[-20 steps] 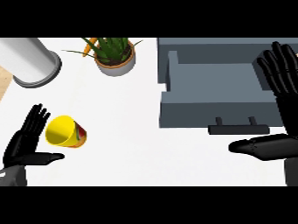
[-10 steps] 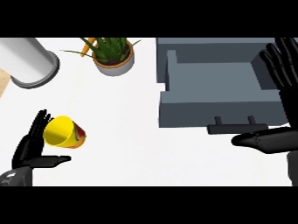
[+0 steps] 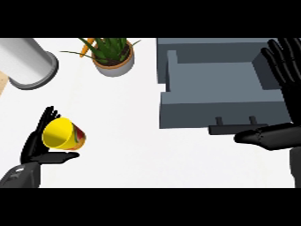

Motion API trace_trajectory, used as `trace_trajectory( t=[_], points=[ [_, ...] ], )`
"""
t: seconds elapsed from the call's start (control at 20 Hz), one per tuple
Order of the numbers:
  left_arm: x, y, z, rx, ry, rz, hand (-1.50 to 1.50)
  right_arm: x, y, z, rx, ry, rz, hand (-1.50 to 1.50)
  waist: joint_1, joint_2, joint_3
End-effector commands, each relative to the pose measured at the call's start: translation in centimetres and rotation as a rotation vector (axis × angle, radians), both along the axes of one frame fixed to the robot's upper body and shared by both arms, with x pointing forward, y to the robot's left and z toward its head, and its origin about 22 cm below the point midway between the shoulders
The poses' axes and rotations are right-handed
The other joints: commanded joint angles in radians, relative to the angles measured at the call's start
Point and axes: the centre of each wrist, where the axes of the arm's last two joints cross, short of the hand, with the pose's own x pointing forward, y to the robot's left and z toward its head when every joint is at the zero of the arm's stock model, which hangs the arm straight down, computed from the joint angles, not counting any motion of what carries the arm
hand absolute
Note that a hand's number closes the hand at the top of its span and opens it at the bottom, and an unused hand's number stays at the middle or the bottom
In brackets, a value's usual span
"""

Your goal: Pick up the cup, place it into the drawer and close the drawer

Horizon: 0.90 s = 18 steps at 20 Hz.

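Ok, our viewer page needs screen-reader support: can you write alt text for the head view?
The open left hand frames a yellow cup at the white counter's lower left. A grey drawer stands open at upper right, the open right hand at its right side. A potted plant and white cylinder sit farther back.

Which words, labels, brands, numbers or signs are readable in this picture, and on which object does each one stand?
None: no text can be read.
The yellow cup has red on its side, but no letters show there.
The grey drawer, the plant pot and the white cylinder are plain.
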Motion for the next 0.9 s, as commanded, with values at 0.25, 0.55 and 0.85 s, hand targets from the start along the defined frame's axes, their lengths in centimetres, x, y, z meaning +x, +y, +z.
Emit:
trace_trajectory(
  t=[0.25,0.55,0.85],
  points=[
    [-0.2,-0.5,-0.4,-0.087,-0.067,-0.057,-1.50,-1.4,0.0,-0.2,-0.017,0.006,0.006,-1.50,-0.006,-0.002,0.000],
    [0.4,-1.2,-0.3,-0.247,-0.107,-0.172,1.50,0.3,-0.2,0.6,-0.022,0.011,-0.017,-1.50,0.003,0.001,-0.002],
    [2.2,-2.8,0.5,0.044,-0.305,0.001,1.50,0.1,-0.6,-0.4,-0.023,-0.005,-0.006,-1.50,-0.010,0.007,-0.002]
  ],
)
